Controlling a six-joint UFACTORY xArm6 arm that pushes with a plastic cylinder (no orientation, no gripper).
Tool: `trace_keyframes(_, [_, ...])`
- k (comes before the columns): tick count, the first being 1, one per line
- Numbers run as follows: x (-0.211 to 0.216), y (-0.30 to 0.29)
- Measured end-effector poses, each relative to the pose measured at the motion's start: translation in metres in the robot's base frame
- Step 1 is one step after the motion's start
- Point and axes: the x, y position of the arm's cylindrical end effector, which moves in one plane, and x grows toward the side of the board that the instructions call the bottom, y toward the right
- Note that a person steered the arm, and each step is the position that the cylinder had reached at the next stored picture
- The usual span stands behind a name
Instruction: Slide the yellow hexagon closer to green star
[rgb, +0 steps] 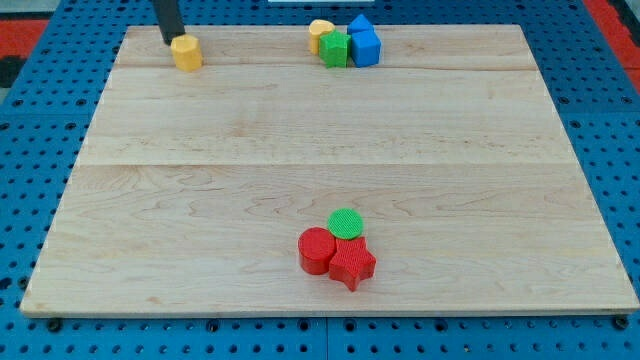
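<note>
The yellow hexagon (186, 53) lies near the board's top left corner. My tip (170, 42) stands right at its upper left side, touching it or nearly so. A green block (334, 48), which looks like the star, sits at the top centre of the board, well to the right of the hexagon. It is packed between a yellow block (320, 33) on its upper left and a blue block (364, 43) on its right.
Near the view's bottom centre a green round block (346, 222), a red cylinder (317, 250) and a red star (351, 265) sit bunched together. The wooden board (300, 140) lies on a blue pegboard, and the hexagon is close to the board's top edge.
</note>
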Motion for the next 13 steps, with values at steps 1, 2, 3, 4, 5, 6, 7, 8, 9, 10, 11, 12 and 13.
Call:
trace_keyframes(1, [0.020, -0.030])
trace_keyframes(2, [0.026, -0.016])
trace_keyframes(3, [0.026, 0.040])
trace_keyframes(4, [0.026, 0.071])
trace_keyframes(5, [0.009, 0.069])
trace_keyframes(6, [0.001, 0.073])
trace_keyframes(7, [0.021, 0.076])
trace_keyframes(8, [0.032, 0.101])
trace_keyframes(9, [0.032, 0.150])
trace_keyframes(10, [0.047, 0.156])
trace_keyframes(11, [0.057, 0.177])
trace_keyframes(12, [0.057, 0.200])
trace_keyframes(13, [0.057, 0.201])
